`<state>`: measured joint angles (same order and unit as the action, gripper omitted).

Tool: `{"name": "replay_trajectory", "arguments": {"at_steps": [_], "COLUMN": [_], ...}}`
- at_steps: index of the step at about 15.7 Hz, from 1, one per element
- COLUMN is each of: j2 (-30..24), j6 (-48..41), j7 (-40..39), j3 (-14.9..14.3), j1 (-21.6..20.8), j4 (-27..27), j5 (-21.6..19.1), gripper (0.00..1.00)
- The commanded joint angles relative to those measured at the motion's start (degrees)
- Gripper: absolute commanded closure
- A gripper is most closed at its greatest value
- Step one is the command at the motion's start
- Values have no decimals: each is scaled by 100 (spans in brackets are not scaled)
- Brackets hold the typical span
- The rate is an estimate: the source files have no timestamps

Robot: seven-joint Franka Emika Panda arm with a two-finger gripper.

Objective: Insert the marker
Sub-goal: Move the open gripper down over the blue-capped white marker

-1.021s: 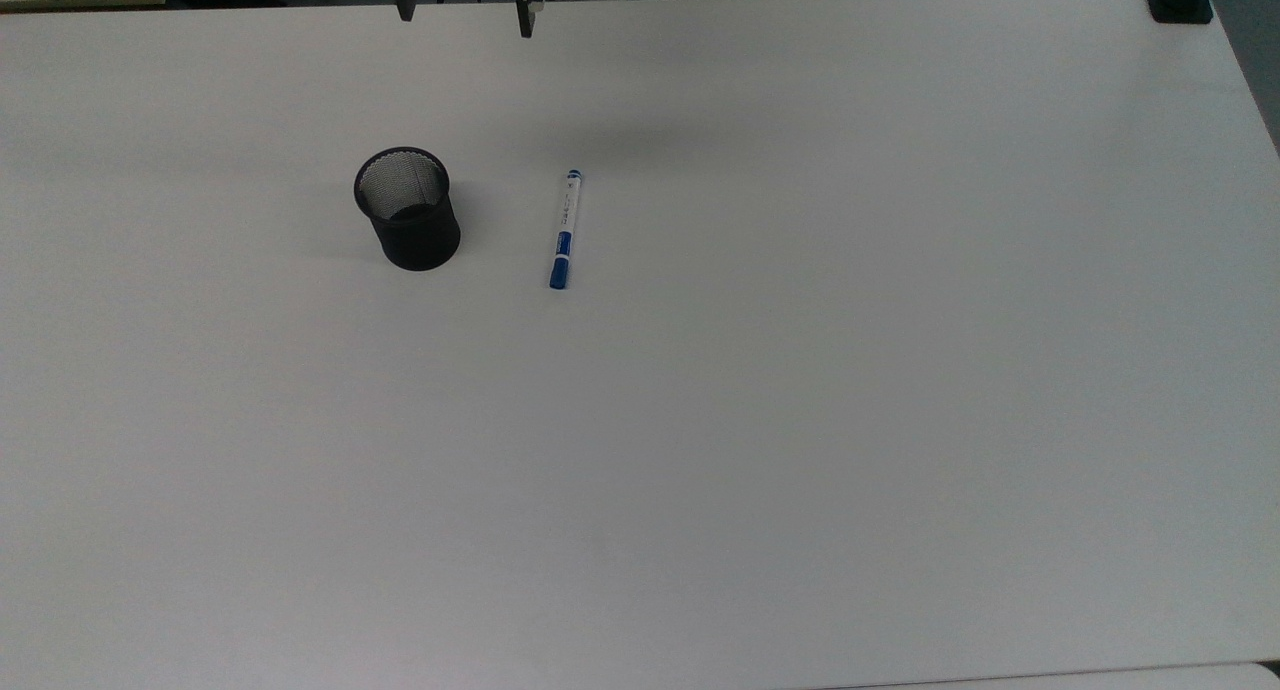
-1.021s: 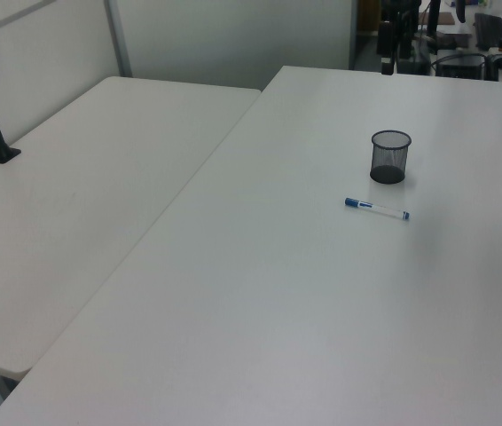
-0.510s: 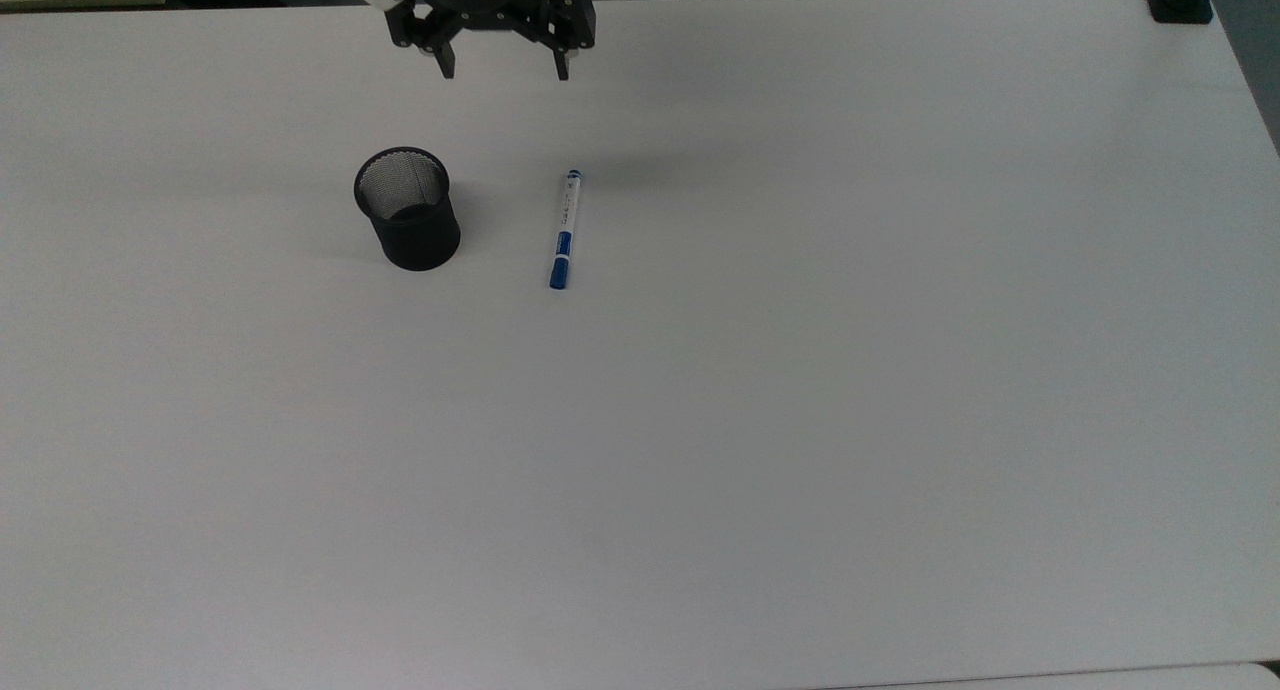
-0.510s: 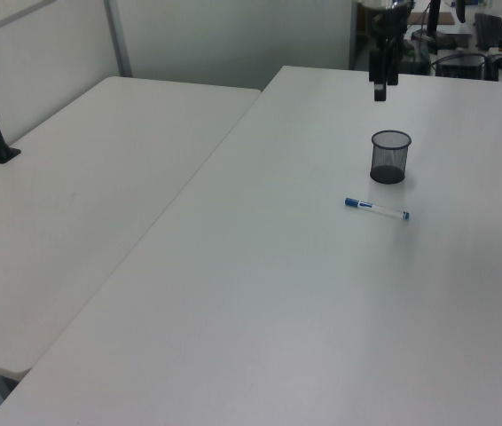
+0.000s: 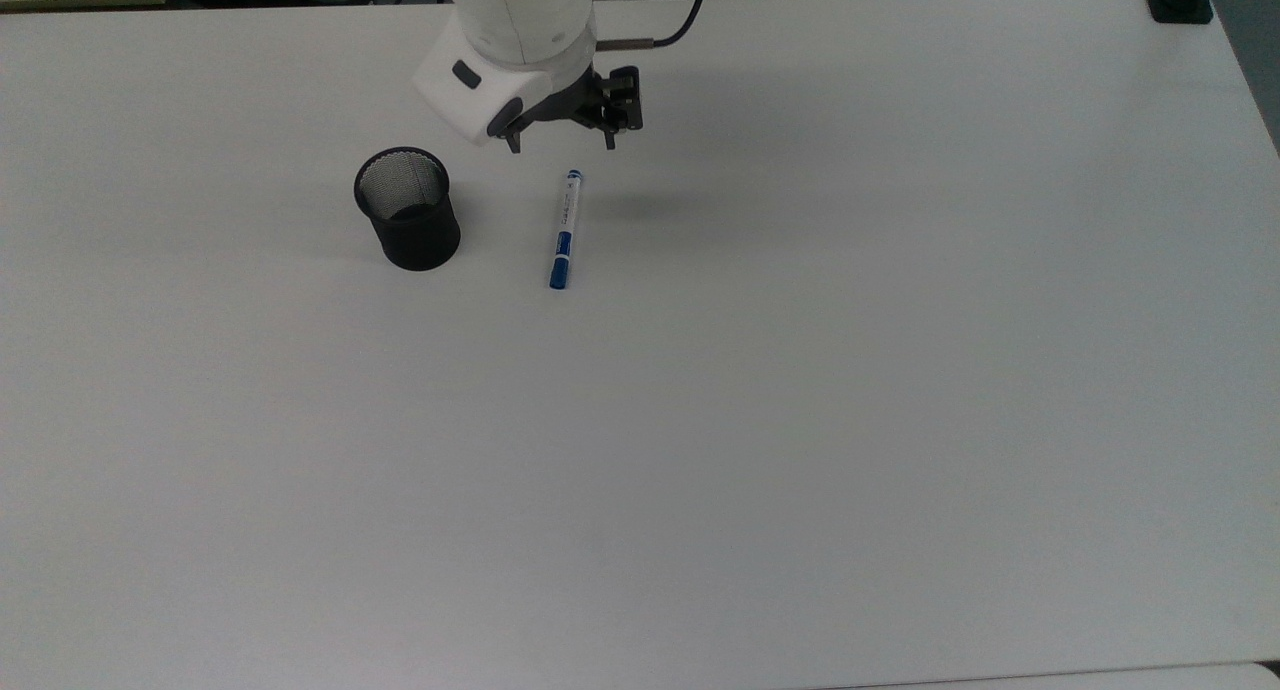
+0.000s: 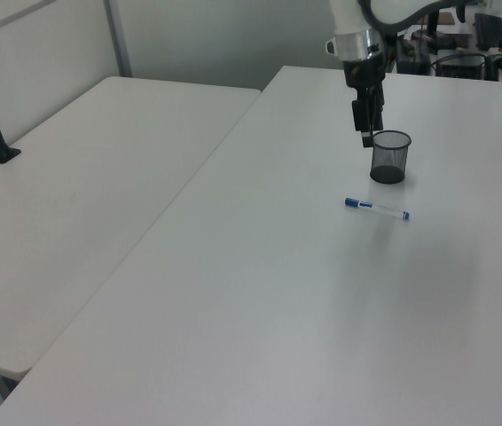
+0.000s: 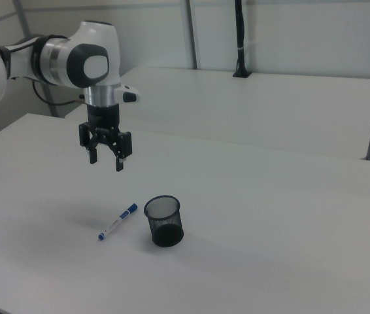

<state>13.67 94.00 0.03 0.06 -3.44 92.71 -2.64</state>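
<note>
Jaws spread apart and empty, the black two-finger gripper [image 5: 562, 142] is advancing toward the slim white-and-blue marker [image 5: 563, 230], now hovering above its far end; the marker is lying beside the black mesh cup [image 5: 407, 208], awaiting a grasp.

Top view: marker [image 5: 564, 229] flat on table [image 5: 800, 420], right of cup [image 5: 407, 208], apart.
</note>
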Motion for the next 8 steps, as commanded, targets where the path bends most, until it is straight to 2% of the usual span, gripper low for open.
{"name": "replay_trajectory", "arguments": {"at_steps": [1,8], "j2": [100,118], "j6": [109,92], "j7": [-117,-248], "j3": [-102,-102], "j1": [28,274], "j4": [-8,133], "j5": [-61,-26], "gripper": [12,16]}}
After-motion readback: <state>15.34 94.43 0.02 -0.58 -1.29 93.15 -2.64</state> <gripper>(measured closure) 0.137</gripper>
